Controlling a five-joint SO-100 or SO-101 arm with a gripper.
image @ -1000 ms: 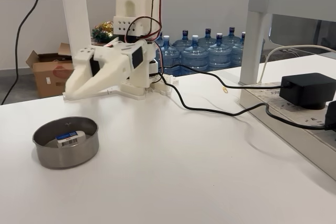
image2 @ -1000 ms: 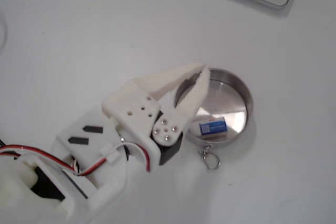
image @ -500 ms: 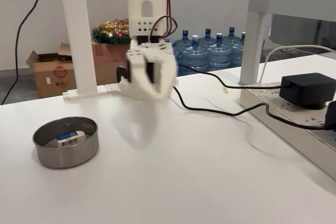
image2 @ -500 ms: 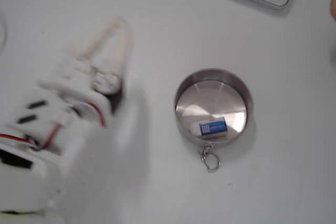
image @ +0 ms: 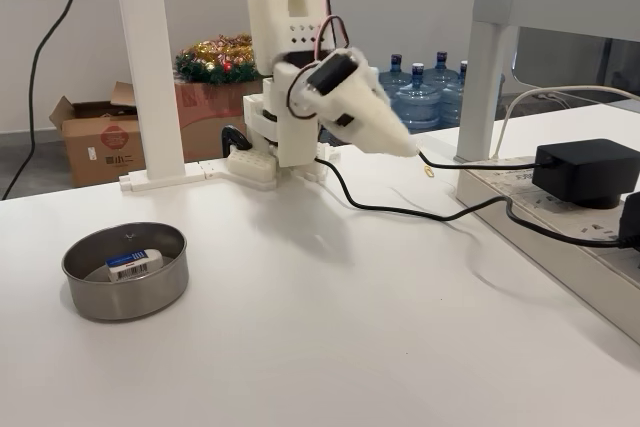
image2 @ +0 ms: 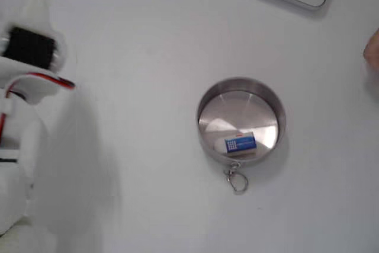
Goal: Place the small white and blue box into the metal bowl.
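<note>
Gripper [image: 405,148] fingers look pressed together into one white point, raised above the table [image: 330,327] and aimed to the right in the fixed view from the side, holding nothing. Going left to right in that view, the metal bowl [image: 125,287] sits at the far left of the table with the small white and blue box [image: 133,263] lying flat on its floor; then comes the arm's base near the table's back edge, then the closed gripper, then the black cable [image: 400,209] and the power adapter [image: 586,171] at the far right. So the box lies well apart from the gripper, low and to its left, with open table between them. In the fixed view from above, the arm's white body shows blurred at the left edge, the bowl [image2: 278,105] stands right of centre with the box [image2: 240,143] near its lower wall, a small key ring [image2: 238,182] lies just outside the rim, and a blurred fingertip [image2: 373,54] shows at the right edge. The task looks done, so the risk is mainly disturbance: a low sweep of the arm to the left could knock the light bowl and tip the box out, and the nearby cable could snag the fingers if they drop.
</note>
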